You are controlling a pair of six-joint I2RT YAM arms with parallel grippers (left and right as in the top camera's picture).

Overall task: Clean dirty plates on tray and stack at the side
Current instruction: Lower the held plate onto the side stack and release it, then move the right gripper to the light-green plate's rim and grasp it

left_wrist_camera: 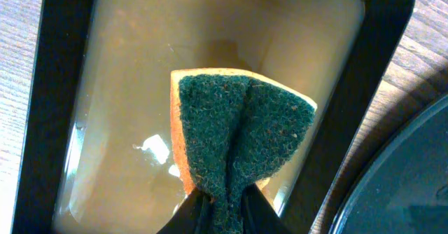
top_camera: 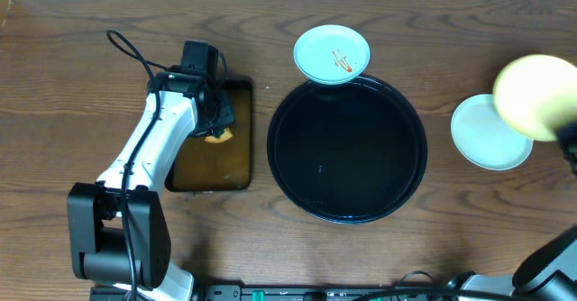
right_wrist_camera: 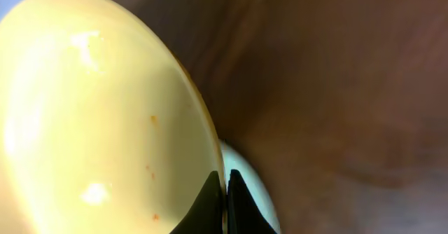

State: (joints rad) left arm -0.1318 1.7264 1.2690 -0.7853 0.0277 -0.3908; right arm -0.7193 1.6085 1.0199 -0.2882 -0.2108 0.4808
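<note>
Cleaning station mid-task: the left gripper [left_wrist_camera: 222, 206], closed almost fully, pinches a green-faced yellow sponge [left_wrist_camera: 241, 136] by its folded middle, holding it over the brownish liquid [left_wrist_camera: 126, 73] in the rectangular black tray [left_wrist_camera: 52, 122] directly beneath it; whether the sponge touches the liquid cannot be told. The right gripper [right_wrist_camera: 225, 192], its jaws tight together, clamps the rim of the cream-yellow plate [right_wrist_camera: 98, 122], which is lifted above the wooden table [top_camera: 451, 31], with small orange specks [right_wrist_camera: 152, 120] on its face. Just under that gripper and its plate, a pale blue-white plate [top_camera: 482, 139] lies flat on the table. The round glossy black tray [top_camera: 347, 152] sits between the two grippers, just to the right of the left one. A second pale plate [top_camera: 332, 53], marked with orange-brown sauce streaks [top_camera: 343, 61], rests overlapping the round tray's far rim, to the right of and beyond the left gripper
</note>
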